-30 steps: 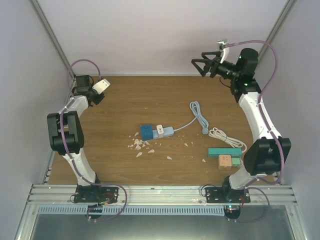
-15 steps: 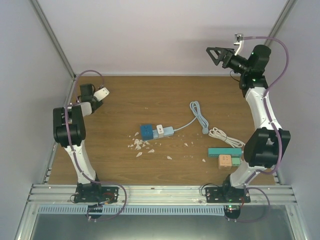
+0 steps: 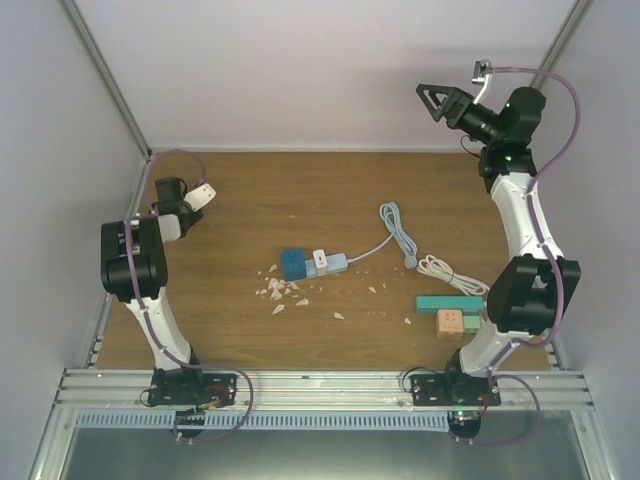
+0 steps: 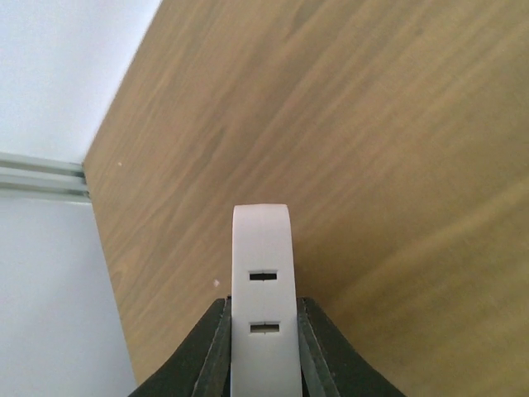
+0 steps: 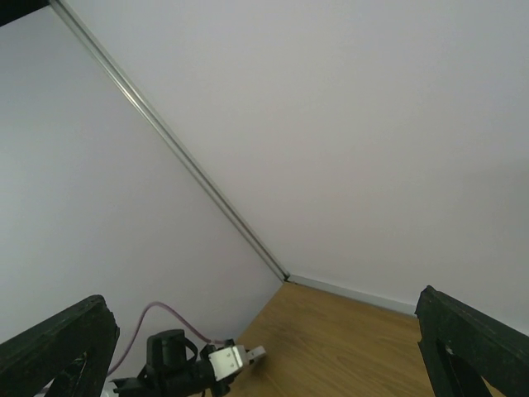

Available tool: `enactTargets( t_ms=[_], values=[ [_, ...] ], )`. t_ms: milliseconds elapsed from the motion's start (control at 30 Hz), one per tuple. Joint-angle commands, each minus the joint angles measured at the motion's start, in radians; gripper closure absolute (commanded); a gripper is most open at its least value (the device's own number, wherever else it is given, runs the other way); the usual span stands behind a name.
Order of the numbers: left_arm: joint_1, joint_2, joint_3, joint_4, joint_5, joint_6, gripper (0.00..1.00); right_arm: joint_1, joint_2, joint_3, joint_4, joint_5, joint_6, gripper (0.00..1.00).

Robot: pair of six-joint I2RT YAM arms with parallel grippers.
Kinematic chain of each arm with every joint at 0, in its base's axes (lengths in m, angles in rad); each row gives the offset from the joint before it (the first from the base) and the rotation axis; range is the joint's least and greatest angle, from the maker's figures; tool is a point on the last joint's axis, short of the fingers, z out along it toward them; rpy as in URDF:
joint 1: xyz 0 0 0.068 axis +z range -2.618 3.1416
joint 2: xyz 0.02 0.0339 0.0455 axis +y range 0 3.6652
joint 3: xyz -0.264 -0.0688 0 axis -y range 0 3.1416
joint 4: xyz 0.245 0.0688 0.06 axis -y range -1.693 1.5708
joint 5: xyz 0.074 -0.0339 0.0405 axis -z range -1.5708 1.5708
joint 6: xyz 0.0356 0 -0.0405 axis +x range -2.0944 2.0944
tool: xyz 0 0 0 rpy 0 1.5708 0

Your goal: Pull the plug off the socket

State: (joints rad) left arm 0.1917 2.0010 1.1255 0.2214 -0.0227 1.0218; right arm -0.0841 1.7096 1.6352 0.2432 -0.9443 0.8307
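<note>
— Jaws first: how are they set on each side?

— On the left gripper (image 3: 205, 191) they are nearly closed with a white object between them. In the left wrist view its dark fingers (image 4: 248, 314) are seen holding this two-slotted object above bare wood. On the right gripper (image 3: 432, 102) they are spread wide, and nothing is held.

— Where are the two grippers placed?

— The left one is held low over the table (image 3: 250, 200) at about 10 o'clock, near the left wall (image 3: 50, 150). The right one is raised high at about 1 o'clock, in front of the back wall (image 3: 300, 70), and is pointed toward 9 o'clock. Between its dark fingers (image 5: 58, 347), only walls, a corner of the table and the distant left arm (image 5: 169, 356) are shown by the right wrist camera.

— And the plug?

— The white plug (image 3: 319, 261) is found near the table's middle. It is lodged between a dark blue block (image 3: 293, 263) at its 9 o'clock and a pale blue piece (image 3: 338, 263) at its 3 o'clock, and both are touched by it. Which of them it is plugged into cannot be told at this size. A grey cable (image 3: 395, 225) is run from the pale blue piece toward 2 o'clock and is ended in a loose coil. Both grippers are well apart from the plug.

— What else is laid on the table?

— White scraps (image 3: 278, 292) are scattered at the dark blue block's 6 o'clock. A white cord (image 3: 452, 273), a teal bar (image 3: 447, 303) and a tan block (image 3: 450, 323) are grouped at about 4 o'clock, near the right arm (image 3: 525, 240).
</note>
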Motion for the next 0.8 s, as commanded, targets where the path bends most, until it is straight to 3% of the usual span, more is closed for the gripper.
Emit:
enactTargets(
  t_ms=[0,167,367,600,767],
  values=[
    [0.016,-0.023,-0.092,-0.155,0.064,-0.007,0.78,-0.005,-0.011,0.031,0.009,-0.001,0.028,0.0],
    [0.015,-0.064,-0.146,-0.176,0.1,-0.018,0.65,-0.009,-0.034,0.015,-0.022,-0.001,-0.005,0.0],
    [0.018,-0.156,-0.15,-0.298,0.215,-0.049,0.39,-0.014,-0.059,0.003,-0.029,-0.015,-0.004,0.0],
    [0.021,-0.31,-0.111,-0.501,0.417,-0.051,0.26,-0.012,-0.108,-0.1,0.049,-0.063,-0.048,0.0],
    [0.019,-0.41,-0.035,-0.72,0.609,-0.022,0.18,0.007,-0.143,-0.189,0.003,-0.121,-0.243,0.0]
  ],
)
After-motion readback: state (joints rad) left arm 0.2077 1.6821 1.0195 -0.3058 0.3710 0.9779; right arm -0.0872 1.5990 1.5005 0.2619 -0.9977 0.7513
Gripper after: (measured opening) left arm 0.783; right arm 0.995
